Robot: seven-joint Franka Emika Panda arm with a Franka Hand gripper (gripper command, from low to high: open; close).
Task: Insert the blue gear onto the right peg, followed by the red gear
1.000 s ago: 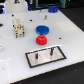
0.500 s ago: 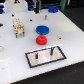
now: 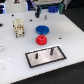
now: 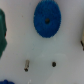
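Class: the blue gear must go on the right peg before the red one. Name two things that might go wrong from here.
1. The blue gear lies right next to the red gear, perhaps touching; grasping blue may nudge red.
2. The pegs on the plate are thin and the gear's hole small, so slight misalignment could leave it resting crooked.

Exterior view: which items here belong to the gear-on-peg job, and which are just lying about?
Job items:
blue gear
red gear
right peg, on the grey plate

Just lying about:
white blocky object
left peg
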